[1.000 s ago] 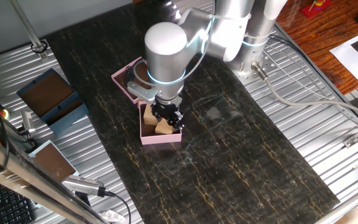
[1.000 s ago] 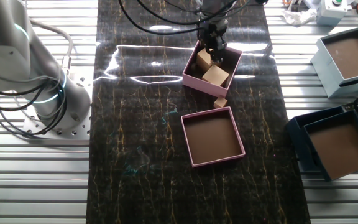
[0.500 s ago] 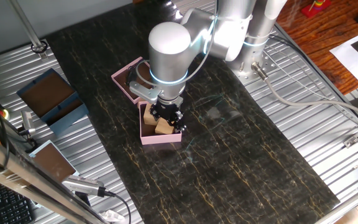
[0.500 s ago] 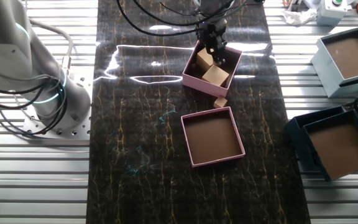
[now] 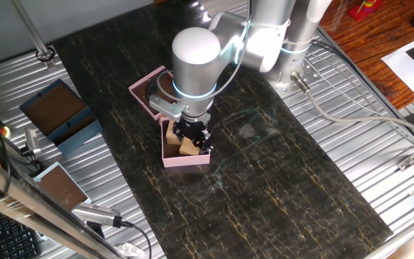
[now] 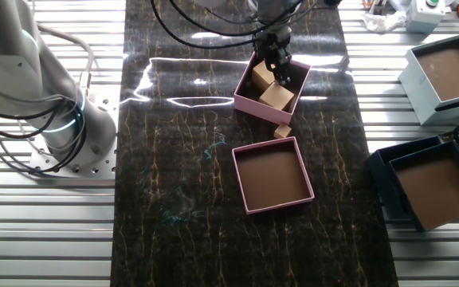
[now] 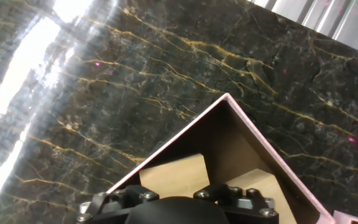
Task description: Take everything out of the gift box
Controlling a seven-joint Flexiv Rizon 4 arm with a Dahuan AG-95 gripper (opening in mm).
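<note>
The pale-pink gift box (image 5: 185,160) stands on the dark marble mat; it also shows in the other fixed view (image 6: 259,109) and the hand view (image 7: 229,149). Two tan wooden blocks lie inside it: one (image 6: 261,76) (image 7: 173,177) and another (image 6: 276,97) (image 7: 261,183); both show in one fixed view (image 5: 171,133) (image 5: 187,147). My gripper (image 6: 279,70) (image 5: 193,134) reaches down into the box between the blocks. It is open.
A smaller tan block (image 6: 283,131) lies on the mat just outside the box. The shallow pink lid tray (image 6: 248,195) sits beside it. Blue boxes (image 6: 411,76) (image 6: 379,171) stand on the metal slats at one side. The arm's base (image 6: 62,127) stands at the other side.
The gripper has shifted slightly sideways in the gift box. The blocks and box have not visibly moved.
</note>
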